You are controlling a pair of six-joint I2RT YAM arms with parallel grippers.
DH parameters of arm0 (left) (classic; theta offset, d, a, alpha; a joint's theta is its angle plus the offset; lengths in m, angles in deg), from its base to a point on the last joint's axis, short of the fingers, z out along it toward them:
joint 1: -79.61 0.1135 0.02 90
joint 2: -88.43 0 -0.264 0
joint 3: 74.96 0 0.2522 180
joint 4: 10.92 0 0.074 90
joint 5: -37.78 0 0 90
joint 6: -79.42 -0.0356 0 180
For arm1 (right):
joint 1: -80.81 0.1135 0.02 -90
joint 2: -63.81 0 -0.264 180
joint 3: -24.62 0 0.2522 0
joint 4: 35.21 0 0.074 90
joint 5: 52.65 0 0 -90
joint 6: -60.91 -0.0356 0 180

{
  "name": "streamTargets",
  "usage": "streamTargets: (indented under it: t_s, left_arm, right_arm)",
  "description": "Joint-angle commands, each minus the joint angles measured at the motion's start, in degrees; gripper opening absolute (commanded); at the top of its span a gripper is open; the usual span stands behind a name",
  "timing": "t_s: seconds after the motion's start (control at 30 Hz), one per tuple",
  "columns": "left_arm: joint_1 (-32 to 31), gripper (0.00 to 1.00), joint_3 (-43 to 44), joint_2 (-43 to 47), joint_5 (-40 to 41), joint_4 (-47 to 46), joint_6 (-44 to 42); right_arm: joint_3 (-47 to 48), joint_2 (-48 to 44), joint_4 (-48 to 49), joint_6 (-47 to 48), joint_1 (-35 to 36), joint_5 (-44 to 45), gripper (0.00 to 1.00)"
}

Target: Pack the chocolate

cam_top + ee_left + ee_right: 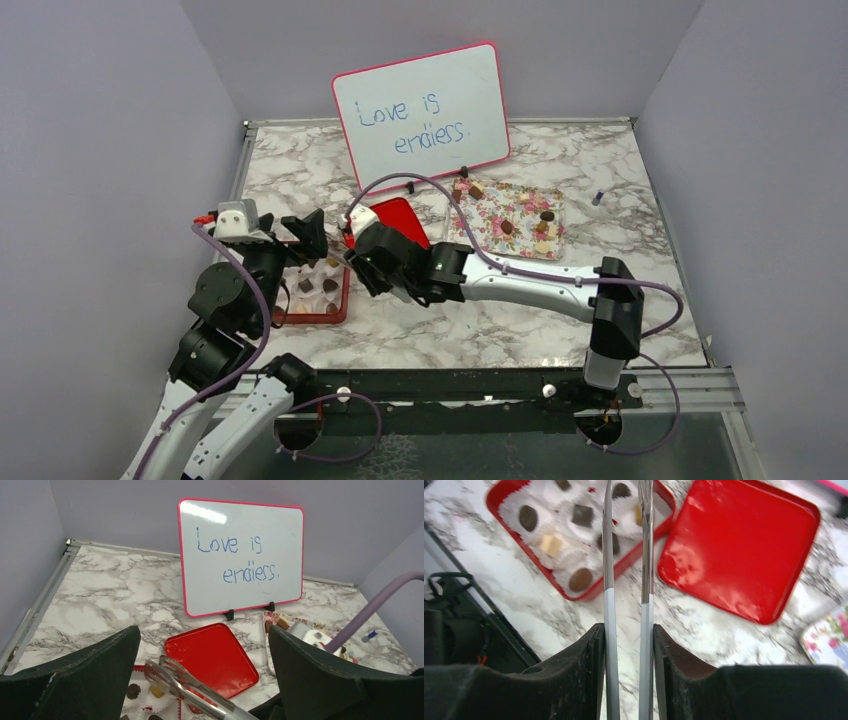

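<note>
The chocolate sits in two places. Several pieces [580,579] lie in white paper cups in the open red box [574,597]. A few more [507,227] lie on the flower-patterned tray [520,245]. My right gripper [628,630] is shut on metal tongs [646,555]. The tong tips are slightly apart over the box's far cups, beside a gold piece [157,692]; I cannot tell if they hold anything. My left gripper [204,630] is open and empty, high above the box's back left edge [318,290], with the tongs [190,685] between its fingers' view.
The red lid [405,218] lies flat right of the box, also in the right wrist view [739,545]. A pink-framed whiteboard [420,115] stands at the back. A small marker [597,197] lies right of the tray. Grey walls close in on both sides.
</note>
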Motion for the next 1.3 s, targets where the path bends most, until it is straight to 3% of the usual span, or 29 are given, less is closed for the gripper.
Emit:
streamTargets:
  t_s: [0.0,0.17,0.43,0.67,1.0,1.27]
  left_arm:
    - [-0.35,0.99,-1.67,-1.35,-1.04,-1.13,0.1]
    - [-0.35,0.99,-3.57,-2.22,0.51,-1.62,-1.44]
    - [-0.35,0.99,-7.49,-3.6,0.51,-4.09,-2.21]
    - [-0.35,0.99,-7.19,-4.56,0.24,-4.67,-3.24]
    - [-0.35,0.99,-6.49,-1.07,-0.66,-4.18,-2.33]
    - [-0.35,0.99,-5.26,-0.75,-1.6,-3.56,-1.7]
  right_arm:
    - [-6.35,-7.06,0.28,-2.22,0.19,7.81,0.4]
    - [-13.71,-13.01,-8.11,-8.56,0.19,13.08,0.4]
    - [-22.93,-19.63,-21.01,-17.62,0.19,13.0,0.4]
    - [-28.71,-23.43,-20.58,-12.77,0.19,5.43,0.42]
    - [-30.67,-20.28,-20.18,-6.1,0.19,0.75,0.47]
    - [-28.63,-13.53,-18.87,2.53,0.1,4.54,0.49]
